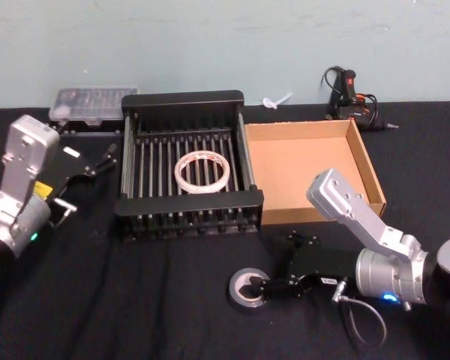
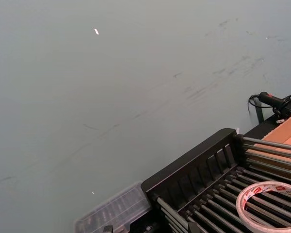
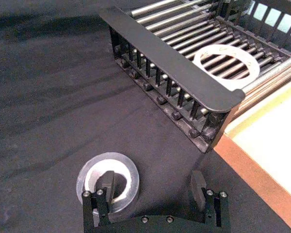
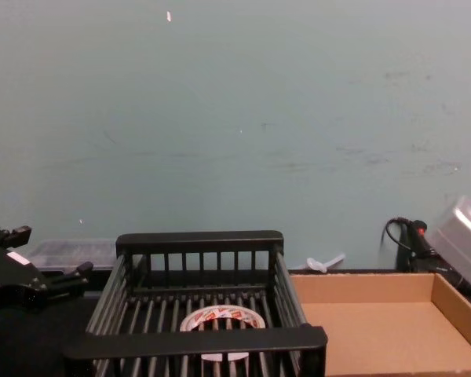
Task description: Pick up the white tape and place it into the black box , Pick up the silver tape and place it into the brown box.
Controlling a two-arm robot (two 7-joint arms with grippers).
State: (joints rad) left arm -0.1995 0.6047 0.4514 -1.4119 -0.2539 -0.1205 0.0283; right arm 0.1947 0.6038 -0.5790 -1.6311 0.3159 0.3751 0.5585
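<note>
— On the black table (image 1: 172, 300), where did the silver tape (image 1: 245, 288) lie?

— It lay flat in front of the black box (image 1: 187, 97), close to the robot and well apart from both containers. The right gripper (image 1: 264, 286) was down at it, jaws spread, with one finger (image 3: 106, 183) dipped into the roll's pale core and the other finger (image 3: 198, 185) outside the roll, clear of it. Nothing was clamped.

— And the white tape (image 1: 202, 171)?

— It rested flat on the slatted bottom of the black box, near the middle, with the red print on its inner core showing in the chest view (image 4: 222, 319).

— Where was the brown box (image 1: 367, 161)?

— It stood just beside the black box, on the robot's right, their side walls touching or nearly so; I could not tell which. Its floor was bare cardboard.

— What about the left gripper (image 1: 109, 158)?

— It hung raised on the robot's left, beside the black box's outer wall, touching none of the task's things. Its fingers looked parted, holding nothing.

— Anything else on the table?

— A clear plastic case (image 1: 90, 105) sat behind the left arm by the wall, and a glue gun (image 1: 350, 88) with its cable lay behind the brown box
</note>
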